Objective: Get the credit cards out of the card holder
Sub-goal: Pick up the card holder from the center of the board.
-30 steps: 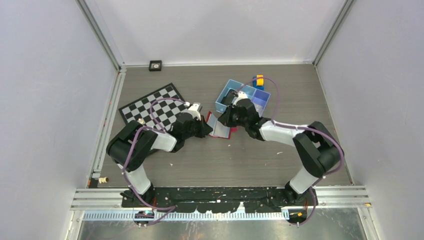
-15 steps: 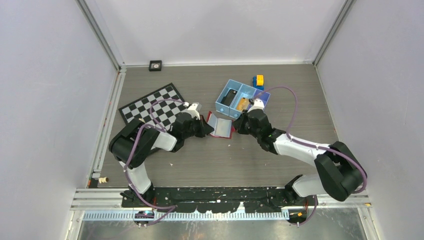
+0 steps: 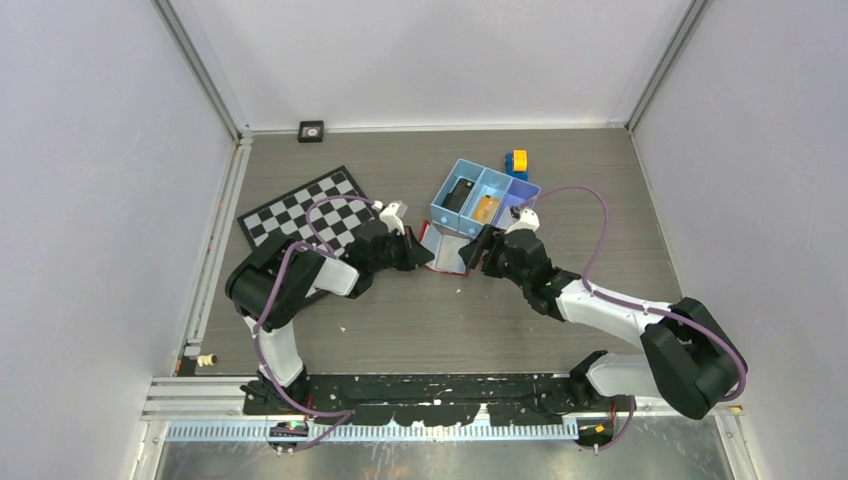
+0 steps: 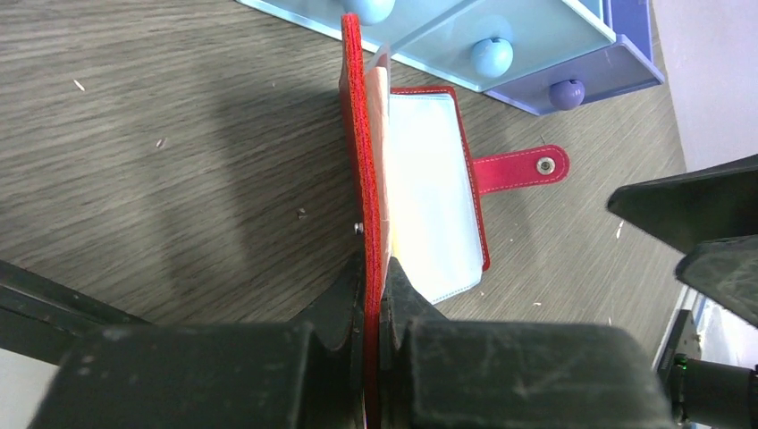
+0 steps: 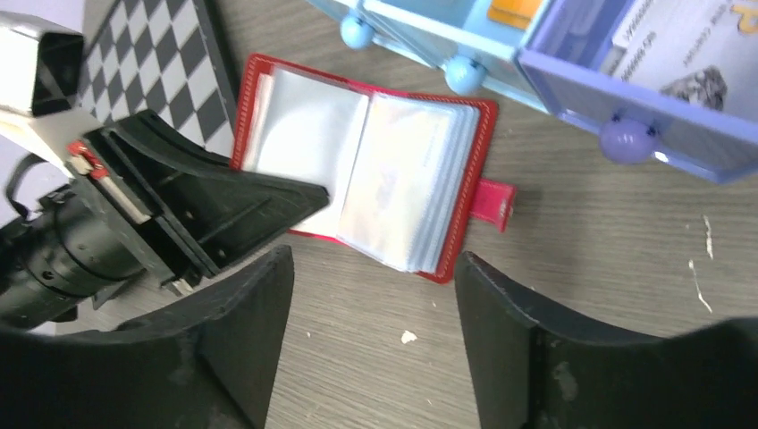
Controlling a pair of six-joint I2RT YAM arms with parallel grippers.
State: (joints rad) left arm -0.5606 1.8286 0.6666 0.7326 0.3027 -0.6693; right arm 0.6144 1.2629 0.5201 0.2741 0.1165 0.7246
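Grey-brown wood-grain bench [image 3: 420, 320] inside a white-walled cell, seen from above, both arms reaching in toward the far middle. Between them, a red card holder [image 3: 447, 252], open like a small book, just in front of a blue three-compartment tray [image 3: 441, 200].

Left fingers [image 4: 344, 308] clenched on the near edge of one red cover, holding it upright on its side. Other cover flat on the bench, snap tab [image 4: 518, 167] sticking out toward the right arm. Clear, pale sleeves fanned between the two covers. Something pinkish tucked against the raised cover, possibly a card, though only a thin edge on show.

Right fingers [image 5: 241, 313] spread wide with nothing between them, hovering above the bench at the right side of the card holder, apart from it and from the left fingers.

Inside the tray: orange card [image 5: 511, 9] in the middle compartment, pale printed card [image 5: 666, 45] in the purple end compartment, dark object [image 3: 460, 192] in the other end compartment, too small to identify. Round knobs along the tray's near face, pointing at the card holder.

Beyond the tray, a yellow-and-blue block [image 3: 517, 162] standing alone on the bench. Left of the card holder, a checkered board [image 3: 275, 215] lying flat, its near corner hidden under the left arm. Against the far wall, a small black square item [image 3: 311, 130].
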